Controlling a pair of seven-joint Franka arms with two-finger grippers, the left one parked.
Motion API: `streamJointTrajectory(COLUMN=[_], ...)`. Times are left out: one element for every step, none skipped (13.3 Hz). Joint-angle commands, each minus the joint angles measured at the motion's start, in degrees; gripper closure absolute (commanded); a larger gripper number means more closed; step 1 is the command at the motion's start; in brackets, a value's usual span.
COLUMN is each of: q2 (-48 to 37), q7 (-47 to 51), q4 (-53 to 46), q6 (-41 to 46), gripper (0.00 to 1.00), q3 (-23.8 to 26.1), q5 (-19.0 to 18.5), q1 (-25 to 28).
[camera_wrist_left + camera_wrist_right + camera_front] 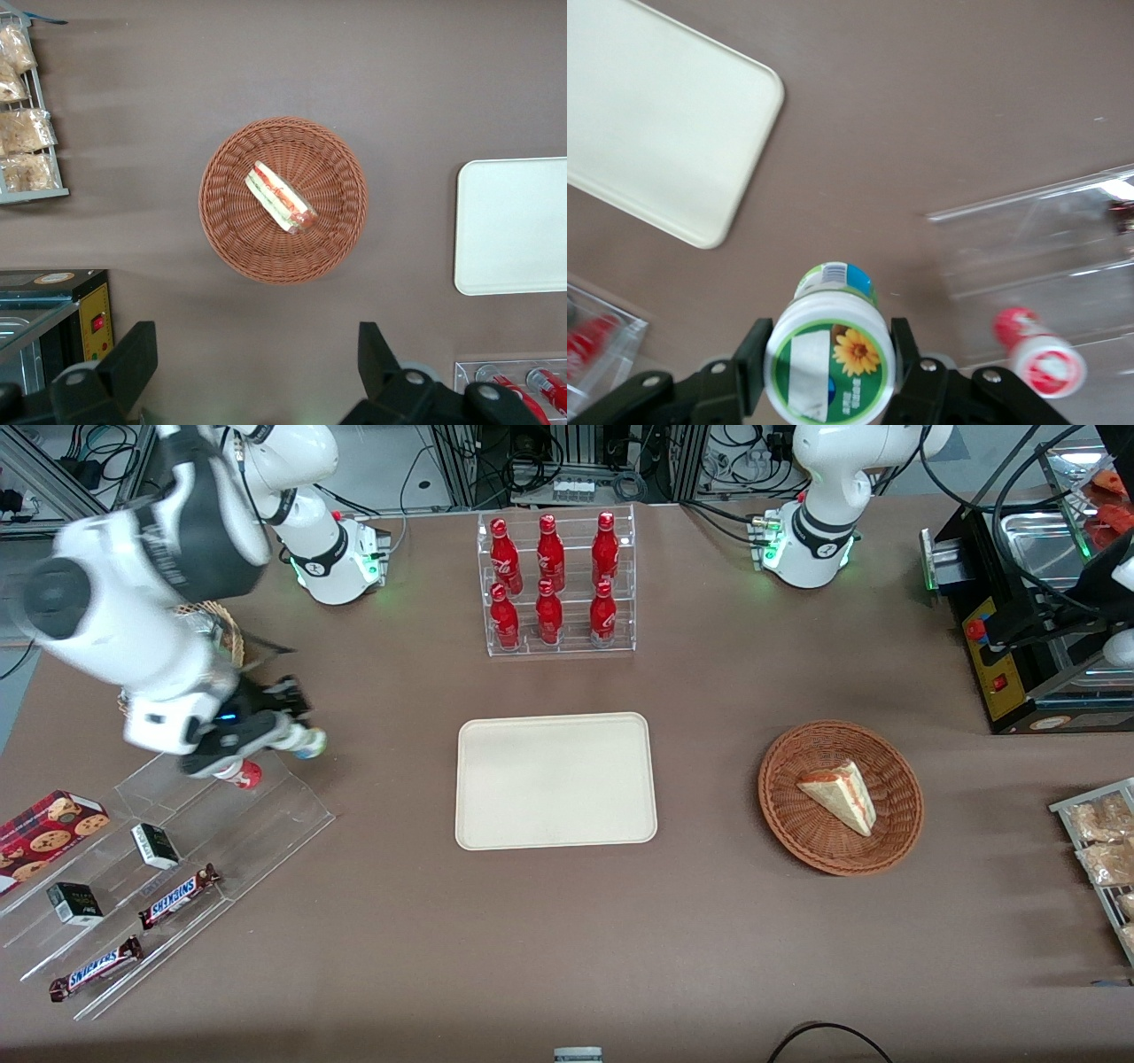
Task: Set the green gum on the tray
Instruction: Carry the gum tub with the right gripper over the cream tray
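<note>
Gum [830,354] sits clamped between my fingers [753,359], one pad on each side of its white body, the green-and-white lid with a sunflower facing my wrist camera and a strip of bluish label showing past it. From the front, my gripper [301,740] hangs above the table just over the top step of the clear stand [168,850] at my end of the table, and the gum [310,742] shows there as a small pale bottle at my fingertips, clear of any surface.

Just beside my gripper a red-lidded bottle [241,773] stands upright on that top step; my wrist view shows it [1036,354] as well, against the clear plastic. Lower steps carry two Snickers bars [177,896], two small dark boxes [155,846] and a cookie box [49,825].

The tray [555,779] lies flat in the middle of the table, well apart from my gripper, toward the parked arm's end from where I hover. One rounded corner of it [664,133] shows in my wrist view. A rack of red bottles [556,583] stands farther from the front camera than the tray. A wicker basket [840,797] holding a sandwich wedge [840,794] rests toward the parked arm's end.
</note>
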State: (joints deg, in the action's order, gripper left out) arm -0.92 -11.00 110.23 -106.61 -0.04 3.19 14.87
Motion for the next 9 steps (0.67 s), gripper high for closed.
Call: streamJointTrajectory(q2=[5.82,7.67,9.95,12.58,15.31,17.6,19.88,21.82,23.49], q7=[13.05,17.72,22.72,27.56,32.48,36.18,39.0,41.56,44.11], q4=[-6.33,-7.82,-9.93,-12.04,-13.62,-14.6,-14.95,-14.96,-14.96], q6=[1.4,1.14,1.14,1.05,0.09,-1.75,-4.29,-7.36,-9.82], gripper=[1.0,1.0,1.0,1.0,1.0,1.0,1.0,1.0,1.0], q3=[-0.75,-0.75,-0.75,-0.75,-0.84,-0.84,-0.84,-0.84,-0.84], q5=[0.41,0.32,0.15,0.23,0.41,0.32,0.23,0.32,0.5], q1=[7.25,9.62,12.52,14.72,16.75,18.77,20.88,22.29,23.52])
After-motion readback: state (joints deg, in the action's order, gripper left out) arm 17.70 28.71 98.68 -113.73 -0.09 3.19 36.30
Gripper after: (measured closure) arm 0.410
